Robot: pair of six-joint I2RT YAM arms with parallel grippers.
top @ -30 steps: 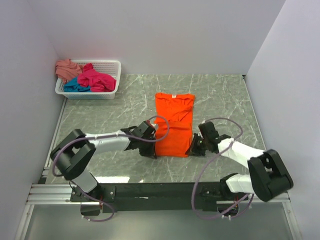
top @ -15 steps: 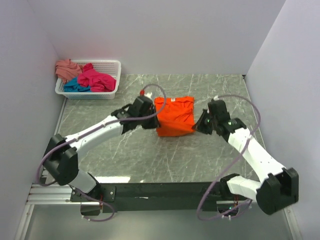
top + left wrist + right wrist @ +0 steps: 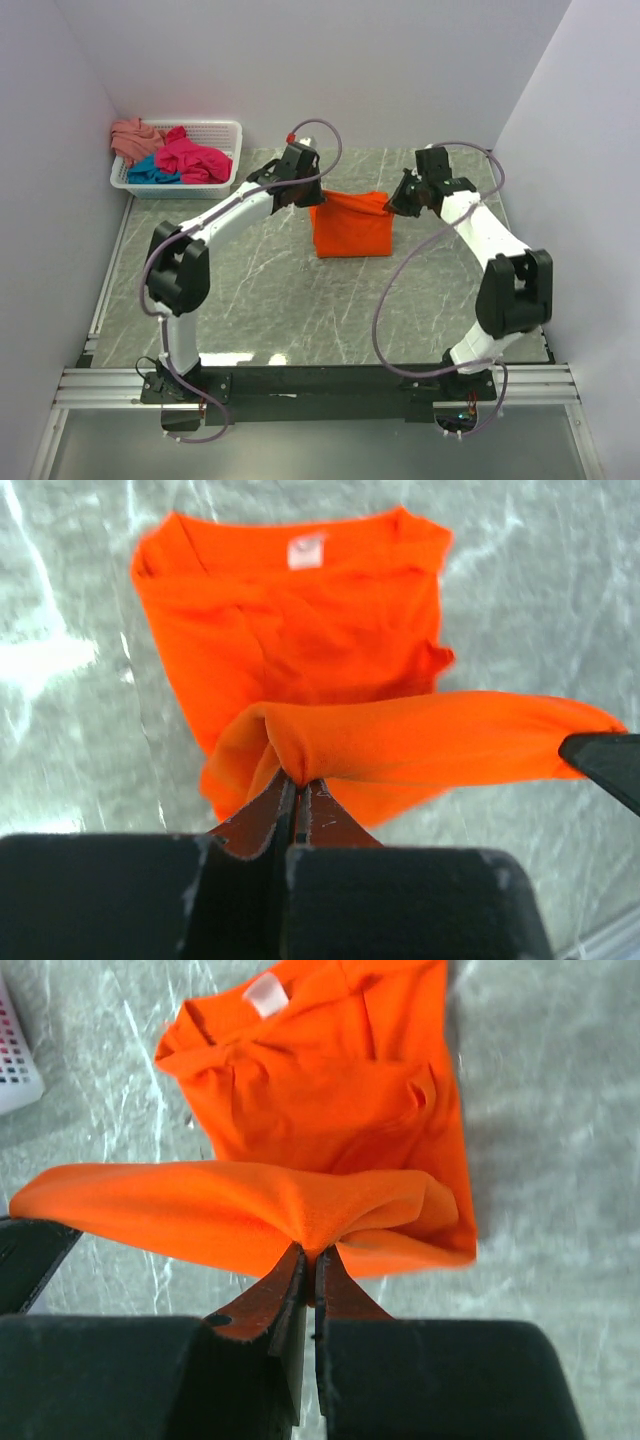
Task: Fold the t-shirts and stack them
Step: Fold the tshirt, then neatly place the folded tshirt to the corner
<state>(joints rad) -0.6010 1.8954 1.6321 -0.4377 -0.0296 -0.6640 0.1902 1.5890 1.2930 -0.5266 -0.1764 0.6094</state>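
Observation:
The orange t-shirt (image 3: 352, 228) lies on the marble table, its bottom hem lifted and carried over its upper half. My left gripper (image 3: 312, 197) is shut on the hem's left corner, seen in the left wrist view (image 3: 298, 776). My right gripper (image 3: 392, 204) is shut on the right corner, seen in the right wrist view (image 3: 310, 1252). The hem stretches between them above the collar end of the orange t-shirt (image 3: 300, 630), whose white label shows (image 3: 266, 996). The magenta-pink (image 3: 192, 158), teal-blue (image 3: 152, 173) and salmon-pink (image 3: 132, 136) t-shirts lie in the basket.
The white lattice basket (image 3: 228, 130) stands at the back left corner against the wall. White walls close the table at the back, left and right. Both arms reach far out over the table's middle.
Both grippers have carried the orange t-shirt's bottom hem from the near edge up and back toward the collar, folding the shirt in half. The arms are now stretched far out.

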